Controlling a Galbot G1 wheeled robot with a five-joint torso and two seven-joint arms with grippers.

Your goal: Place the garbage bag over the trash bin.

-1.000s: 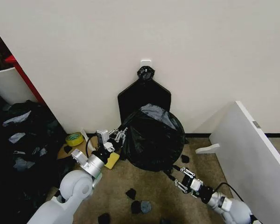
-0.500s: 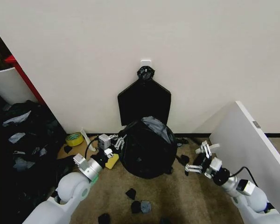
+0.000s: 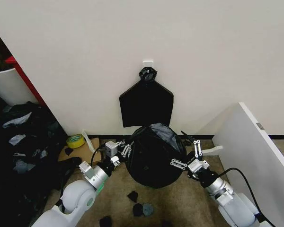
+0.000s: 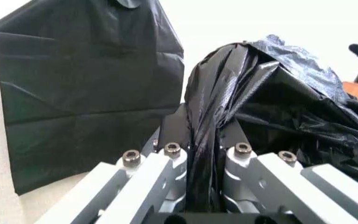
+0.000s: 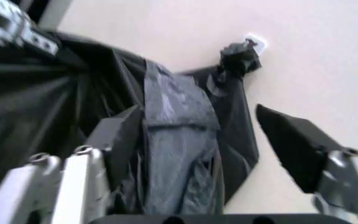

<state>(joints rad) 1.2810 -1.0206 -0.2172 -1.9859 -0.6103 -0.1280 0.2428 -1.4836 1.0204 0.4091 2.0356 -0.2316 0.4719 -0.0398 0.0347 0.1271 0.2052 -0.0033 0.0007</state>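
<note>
Against the foot of the wall, the garbage bag [image 3: 154,155] is sitting as a crinkled black dome on the carpet, and it is covering the trash bin so fully that you cannot tell how far down the skirt reaches. Your left hand [image 3: 121,149] is pressing at the bag's left flank, and the left wrist view is showing its fingers [image 4: 166,173] clamped together on a gathered pleat of the film [image 4: 210,140]. Your right hand [image 3: 185,150] is sitting at the bag's right flank with its fingers spread apart; in the right wrist view one finger [image 5: 124,135] is lying against the plastic [image 5: 179,140] while the other is standing clear in front of the wall. So the bag is lying between your two hands, about level with each, with both about equally near. Judging from this, the coming move is turning on the right side, where nothing is gripped yet. Behind the bag, the flat bundle of black bags [image 3: 146,101] is hanging from its knot on the wall, and a yellow tape roll [image 3: 75,140] is lying to the left.
</note>
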